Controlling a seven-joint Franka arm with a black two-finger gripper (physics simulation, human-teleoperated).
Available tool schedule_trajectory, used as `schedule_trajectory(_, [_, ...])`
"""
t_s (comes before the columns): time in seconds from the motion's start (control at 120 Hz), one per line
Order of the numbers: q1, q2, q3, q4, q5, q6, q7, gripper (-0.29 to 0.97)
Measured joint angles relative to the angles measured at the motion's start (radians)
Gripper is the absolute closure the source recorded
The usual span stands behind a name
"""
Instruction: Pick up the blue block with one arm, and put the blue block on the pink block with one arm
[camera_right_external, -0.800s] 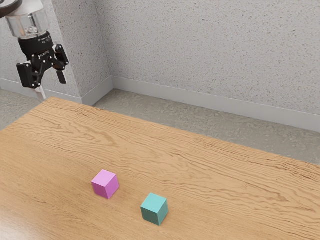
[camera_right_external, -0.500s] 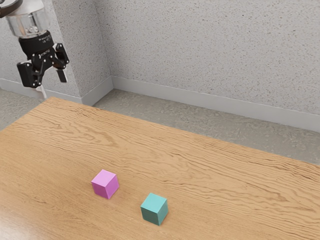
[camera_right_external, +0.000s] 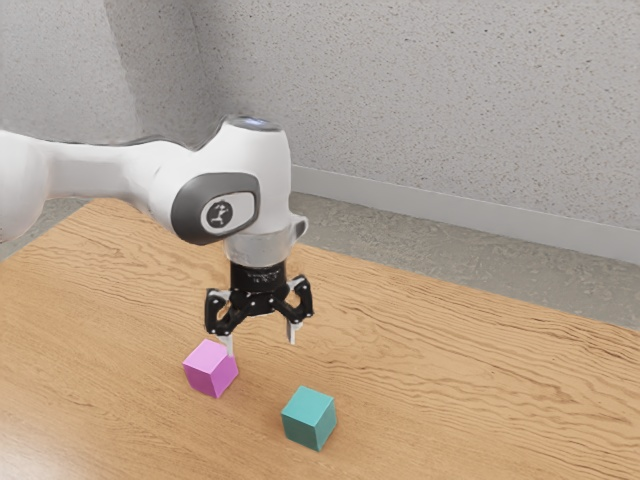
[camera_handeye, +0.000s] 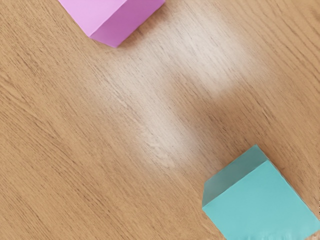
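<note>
The gripper (camera_right_external: 262, 338) is held open and empty above the surface (camera_right_external: 450, 350). The blue block (camera_right_external: 308, 418) is seen resting there at four o'clock from the pink block (camera_right_external: 210, 367), near but apart from it.

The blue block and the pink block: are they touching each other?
Apart. The wrist view shows a wide strip of bare table between the blue block and the pink block.

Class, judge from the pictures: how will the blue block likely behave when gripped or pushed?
The blue block looks like a rigid cube with flat faces, so it should probably grip squarely. Resting flat on the table, it would likely slide, not roll, if pushed.
</note>
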Motion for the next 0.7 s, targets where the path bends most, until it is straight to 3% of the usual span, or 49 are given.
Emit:
schedule_trajectory(0.142, [-0.029,0.022,-0.039,-0.081,0.005,0.194,0.223,0.00])
schedule_trajectory(0.35, [-0.066,0.072,-0.049,-0.120,-0.007,0.323,0.526,0.00])
schedule_trajectory(0.542, [0.059,0.118,-0.052,-0.194,-0.066,0.440,0.731,0.00])
schedule_trajectory(0.7, [0.045,0.124,-0.075,-0.204,-0.085,0.497,0.859,0.00])
